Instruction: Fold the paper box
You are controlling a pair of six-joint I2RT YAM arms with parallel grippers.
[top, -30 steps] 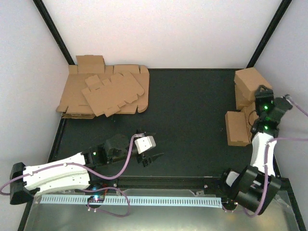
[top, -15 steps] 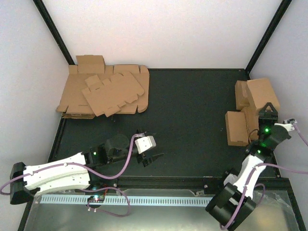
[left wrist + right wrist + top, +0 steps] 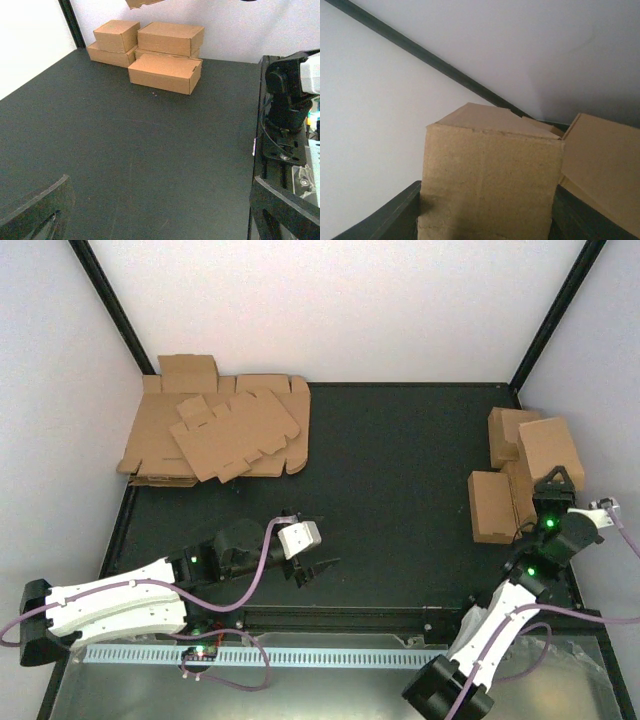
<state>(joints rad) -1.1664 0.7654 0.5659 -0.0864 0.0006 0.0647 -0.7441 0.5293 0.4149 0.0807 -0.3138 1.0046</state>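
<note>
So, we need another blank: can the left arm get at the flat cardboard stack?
Probably yes: the left end effector is open and empty, and nothing lies between it and the stack.

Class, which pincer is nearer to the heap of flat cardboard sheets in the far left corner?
Left. The left pincer is open on the near side of the heap of cardboard sheets; the right pincer grips a box far across the table, at its right edge.

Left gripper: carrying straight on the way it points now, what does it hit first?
Ahead of the left gripper the black table looks free; first in line seems the nearest folded cardboard box in the far group, though depth is unclear.
</note>
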